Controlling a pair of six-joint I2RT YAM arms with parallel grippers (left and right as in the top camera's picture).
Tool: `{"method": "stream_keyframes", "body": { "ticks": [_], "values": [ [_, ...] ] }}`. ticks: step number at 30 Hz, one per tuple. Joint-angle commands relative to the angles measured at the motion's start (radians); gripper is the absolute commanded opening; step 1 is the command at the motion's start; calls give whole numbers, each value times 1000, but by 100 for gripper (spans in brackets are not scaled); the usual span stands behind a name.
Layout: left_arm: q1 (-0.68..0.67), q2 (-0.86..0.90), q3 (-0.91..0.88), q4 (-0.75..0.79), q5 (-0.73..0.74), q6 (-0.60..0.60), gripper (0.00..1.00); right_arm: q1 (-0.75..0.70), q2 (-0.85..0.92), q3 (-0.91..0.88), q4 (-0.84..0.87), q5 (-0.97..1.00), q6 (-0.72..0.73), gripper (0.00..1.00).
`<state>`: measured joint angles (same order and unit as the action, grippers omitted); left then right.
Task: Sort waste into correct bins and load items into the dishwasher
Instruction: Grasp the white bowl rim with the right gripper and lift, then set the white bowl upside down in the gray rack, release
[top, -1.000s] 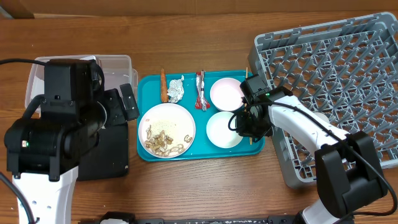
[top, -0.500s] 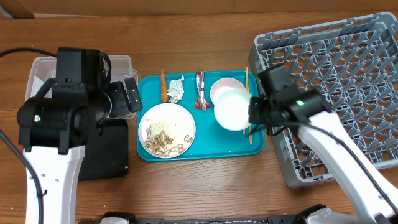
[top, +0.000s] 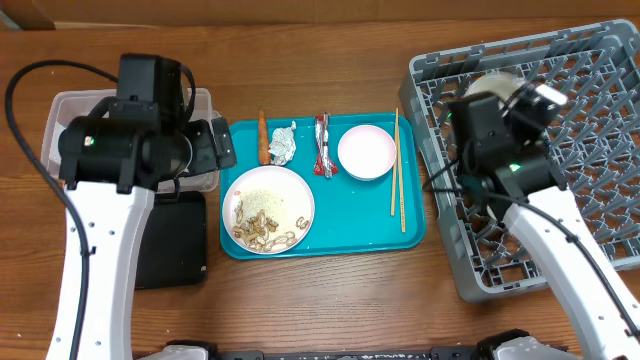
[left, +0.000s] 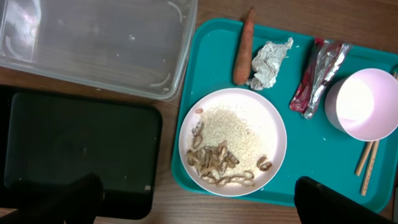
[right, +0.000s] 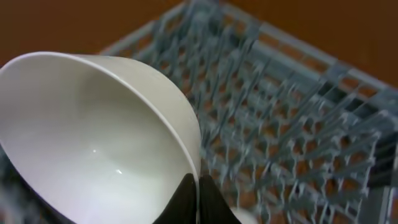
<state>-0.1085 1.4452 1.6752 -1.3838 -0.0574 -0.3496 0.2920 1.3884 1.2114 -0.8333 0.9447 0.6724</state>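
Note:
My right gripper (right: 198, 193) is shut on the rim of a small white bowl (right: 93, 143) and holds it tilted above the left part of the grey dish rack (right: 280, 124); from overhead the bowl (top: 497, 84) peeks out behind the wrist. My left gripper (left: 199, 205) is open and empty above the right side of the clear tub, just left of the teal tray. On that tray lie the carrot (left: 242, 46), foil ball (left: 268, 56), red-and-silver wrapper (left: 320, 74), second bowl (left: 364, 102), chopsticks (top: 398, 170) and the plate (left: 232, 142) with rice and scraps.
The clear tub (left: 93, 43) stands at the back left with the black tray (left: 74, 143) in front of it. The teal serving tray (top: 330, 235) is in the middle. The dish rack (top: 560, 150) fills the right side.
My right arm lifted one white bowl off the teal tray and carried it right and back over the dish rack, uncovering the chopsticks. My left arm shifted back and slightly right.

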Motion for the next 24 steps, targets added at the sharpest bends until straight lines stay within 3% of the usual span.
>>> {"method": "stream_keyframes", "body": {
  "ticks": [1,7,18,24],
  "values": [
    [5,29,11,1,-13,-13,100,-55,55,19,113,206,-117,4],
    [5,76,11,2,-13,-13,100,-121,179,19,206,207,-337,4],
    [5,133,11,2,-13,-13,100,-153,375,19,233,271,-367,4],
    [5,141,11,2,-13,-13,100,-111,389,19,223,309,-366,4]
  ]
}}
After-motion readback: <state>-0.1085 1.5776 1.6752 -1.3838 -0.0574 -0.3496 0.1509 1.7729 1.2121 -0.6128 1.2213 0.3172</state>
